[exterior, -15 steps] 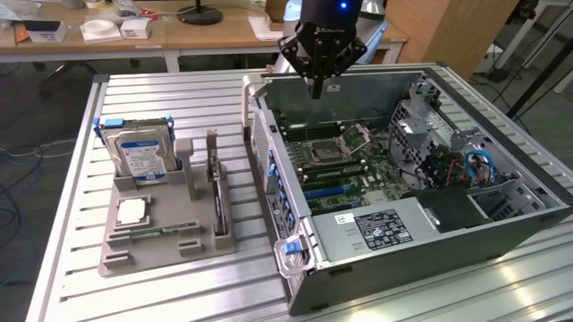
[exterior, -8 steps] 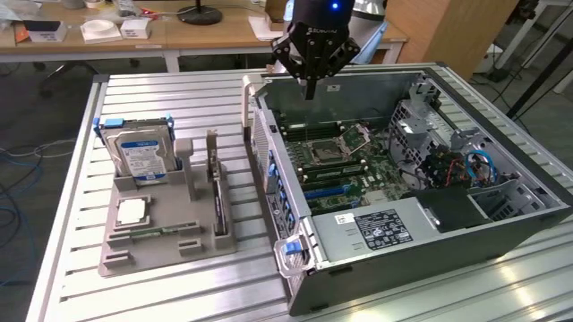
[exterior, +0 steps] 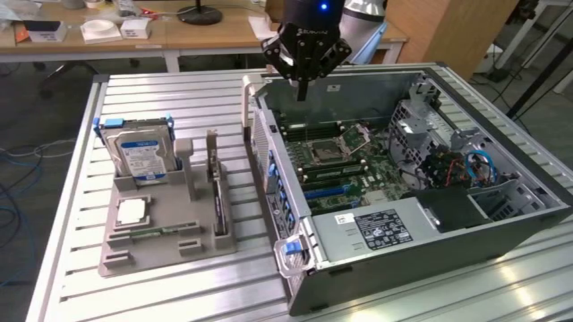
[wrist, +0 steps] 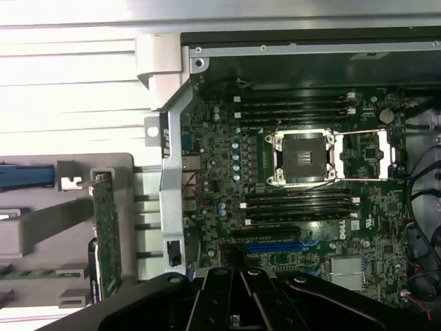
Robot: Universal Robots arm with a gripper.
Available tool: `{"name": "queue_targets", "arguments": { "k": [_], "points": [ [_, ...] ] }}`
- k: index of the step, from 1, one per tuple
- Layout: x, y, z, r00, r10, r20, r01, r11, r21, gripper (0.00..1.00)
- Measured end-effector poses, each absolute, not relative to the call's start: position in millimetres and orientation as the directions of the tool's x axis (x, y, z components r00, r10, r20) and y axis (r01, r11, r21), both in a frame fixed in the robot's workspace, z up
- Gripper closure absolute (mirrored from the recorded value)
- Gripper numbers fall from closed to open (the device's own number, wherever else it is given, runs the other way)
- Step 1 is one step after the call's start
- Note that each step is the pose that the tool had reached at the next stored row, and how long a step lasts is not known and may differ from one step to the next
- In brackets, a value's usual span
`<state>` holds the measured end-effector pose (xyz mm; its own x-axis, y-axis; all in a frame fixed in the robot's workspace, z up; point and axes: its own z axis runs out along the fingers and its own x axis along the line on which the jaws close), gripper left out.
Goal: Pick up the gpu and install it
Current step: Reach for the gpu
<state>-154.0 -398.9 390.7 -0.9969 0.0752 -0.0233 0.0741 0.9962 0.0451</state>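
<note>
1. In the exterior view the arm (exterior: 363, 17) comes down from the top of the scene, with its wrist turned straight down.
2. The hand (exterior: 302, 92) hangs above the far end of the open computer case (exterior: 501, 225), over the circuit board (exterior: 345, 164) and clear of it.
3. The hand is clenched and holds nothing; its dark fingers meet in a single narrow tip pointing at the board.
4. The graphics card (exterior: 216, 184) stands on its long edge in a slot of the gray holder (exterior: 166, 251). The holder sits on the slatted metal counter (exterior: 161, 100), to the exterior view's left of the case and well apart from the hand.
5. In the wrist view the graphics card (wrist: 107, 227) shows as a thin green strip in the holder (wrist: 41, 227), near the case's metal end frame (wrist: 169, 158).
6. A hard drive (exterior: 139, 153) with a blue-white label stands upright at the holder's far end, to the exterior view's left of the card.
7. In the wrist view the hand (wrist: 239, 276) hangs near a blue slot (wrist: 272, 246) on the board, with the processor socket (wrist: 306, 158) beyond it.
</note>
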Motion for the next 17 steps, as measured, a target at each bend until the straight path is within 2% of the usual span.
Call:
{"name": "queue_targets", "arguments": {
  "k": [17],
  "points": [
    [-187,-399,388,-0.997,0.074,-0.023,0.073,0.996,0.045,0.89]
  ]
}}
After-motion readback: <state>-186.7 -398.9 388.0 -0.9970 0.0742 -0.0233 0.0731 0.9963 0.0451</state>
